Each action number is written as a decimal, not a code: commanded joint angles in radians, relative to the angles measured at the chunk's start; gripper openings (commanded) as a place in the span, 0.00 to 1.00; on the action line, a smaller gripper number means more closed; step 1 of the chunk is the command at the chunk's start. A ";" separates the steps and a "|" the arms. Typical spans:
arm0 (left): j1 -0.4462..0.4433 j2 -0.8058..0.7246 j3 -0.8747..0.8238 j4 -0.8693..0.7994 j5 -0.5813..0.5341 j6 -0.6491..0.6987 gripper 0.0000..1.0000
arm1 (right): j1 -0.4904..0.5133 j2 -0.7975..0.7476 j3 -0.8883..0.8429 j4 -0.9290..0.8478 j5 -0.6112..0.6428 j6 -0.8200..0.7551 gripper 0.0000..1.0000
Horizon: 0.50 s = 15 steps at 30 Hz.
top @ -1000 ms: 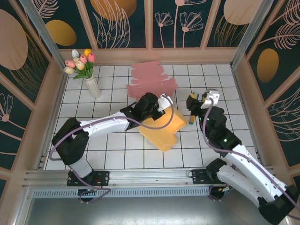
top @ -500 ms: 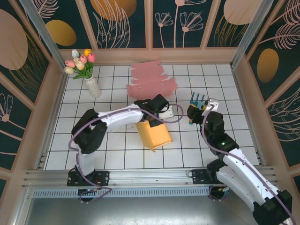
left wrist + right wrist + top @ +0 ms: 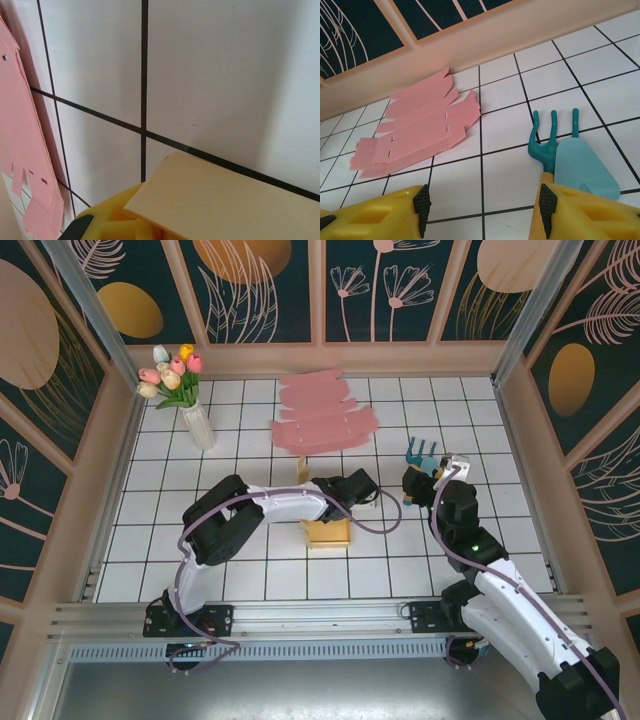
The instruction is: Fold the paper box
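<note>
Your left gripper (image 3: 352, 492) has its jaws shut together, and the paper box (image 3: 326, 530) is pinched at its upper edge. In the left wrist view the tan panel of the box (image 3: 230, 205) comes out right beside the yellow finger (image 3: 107, 225), w/ no gap between them. The box lies partly folded on the white tiled table (image 3: 250, 410), near the middle, just in front of the left gripper.

Your right gripper (image 3: 484, 210) has the jaws apart, about half way, and nothing is between them. Its yellow fingers (image 3: 390, 215) carry black pads (image 3: 421, 207). It hovers just beside a teal fork (image 3: 547, 137) and a teal scoop (image 3: 582, 170), which lie touching each other on the tiles.

Left arm: it goes up from its base, bends sharply at the elbow, then the forearm runs to the right, low over the table, approx. level. Right arm: it reaches fwd and a little to the left, wrist over the tools.

The box is plain matte card, yellow-tan, w/ flat panels and sharp folds. A stack of pink flat box blanks (image 3: 325, 415) lies at the far side of the table, well apart from the box, w/ notched edges and small slots. The table has glossy white squares w/ thin black lines
</note>
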 commanded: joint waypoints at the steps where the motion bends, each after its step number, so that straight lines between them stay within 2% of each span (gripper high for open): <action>1: 0.003 -0.022 -0.029 0.028 -0.047 0.047 0.14 | -0.010 -0.014 -0.013 0.044 -0.018 0.014 0.62; 10: -0.003 -0.082 -0.026 -0.003 0.008 0.027 0.31 | -0.013 -0.014 -0.019 0.050 -0.022 0.022 0.63; 15: -0.002 -0.102 -0.026 -0.001 -0.008 0.014 0.38 | -0.013 -0.014 -0.025 0.056 -0.025 0.023 0.63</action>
